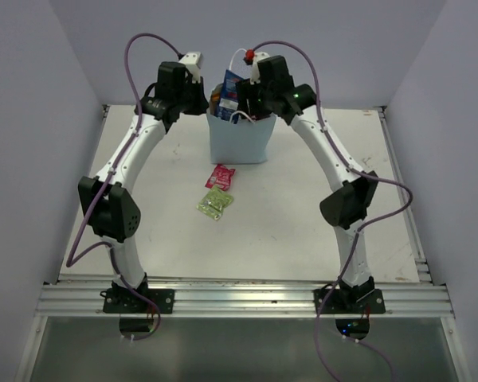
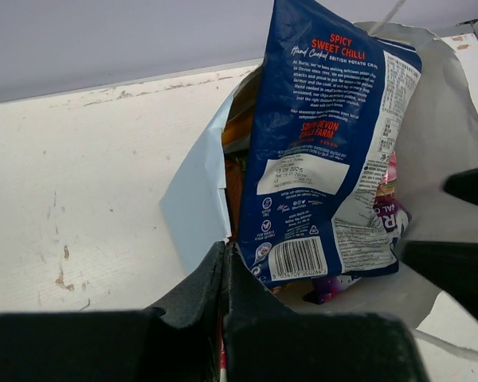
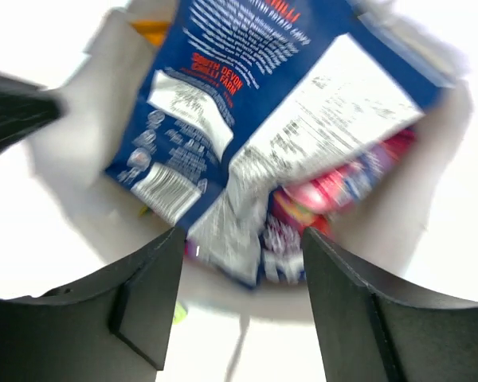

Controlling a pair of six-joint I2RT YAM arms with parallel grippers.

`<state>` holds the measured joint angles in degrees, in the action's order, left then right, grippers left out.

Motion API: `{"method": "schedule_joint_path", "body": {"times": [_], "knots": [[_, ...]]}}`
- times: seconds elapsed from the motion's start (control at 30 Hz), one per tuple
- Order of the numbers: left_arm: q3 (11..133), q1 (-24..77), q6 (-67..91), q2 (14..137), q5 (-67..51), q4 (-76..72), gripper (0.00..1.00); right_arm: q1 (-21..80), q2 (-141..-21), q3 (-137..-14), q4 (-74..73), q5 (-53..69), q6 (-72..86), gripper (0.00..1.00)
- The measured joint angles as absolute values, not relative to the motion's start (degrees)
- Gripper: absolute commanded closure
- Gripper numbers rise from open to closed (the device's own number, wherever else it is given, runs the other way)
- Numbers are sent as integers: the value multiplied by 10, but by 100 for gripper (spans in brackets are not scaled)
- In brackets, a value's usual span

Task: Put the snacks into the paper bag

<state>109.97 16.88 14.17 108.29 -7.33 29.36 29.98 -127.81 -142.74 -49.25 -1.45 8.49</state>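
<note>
White counter (image 1: pixel 303 207), pale walls all round. Left jaws closed, pinching near rim of paper bag (image 1: pixel 239 143), apparently steadying it upright. Right jaws spread open, empty, hovering over bag mouth. Blue-white packet (image 2: pixel 327 159) stood on end inside, poking above rim; purple candy bag (image 2: pixel 386 223) beneath it. Pink sachet (image 1: pixel 222 176) and green sachet (image 1: pixel 215 203) lay outside on counter, just beside each other, on base side of bag, slightly toward left arm. Long axes ran roughly near-to-far. Judgement: free right jaws likelier fetcher, drawing back toward bases.
</note>
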Motion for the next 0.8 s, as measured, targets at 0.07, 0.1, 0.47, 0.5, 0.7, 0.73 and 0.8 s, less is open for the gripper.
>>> {"method": "schedule_joint_path", "body": {"times": [0.07, 0.1, 0.47, 0.5, 0.7, 0.73, 0.8], "knots": [[1101, 169, 142, 1084, -74, 294, 100, 298, -1228, -1399, -491, -14, 78, 30], [1101, 169, 142, 1085, -75, 294, 100, 297, -1199, -1385, -488, -14, 75, 28], [1101, 169, 143, 1085, -75, 293, 100, 438, -919, -1096, -435, -3, -34, 26], [1101, 169, 143, 1085, -75, 293, 100, 467, -912, -1058, -429, 5, -41, 27], [1101, 169, 143, 1085, -74, 293, 100, 519, -973, -910, -411, 30, -47, 27], [1101, 169, 143, 1085, -74, 293, 100, 517, -989, -903, -405, 29, -47, 27], [1100, 169, 143, 1085, -74, 293, 100, 515, -1025, -898, -387, 27, -47, 27]]}}
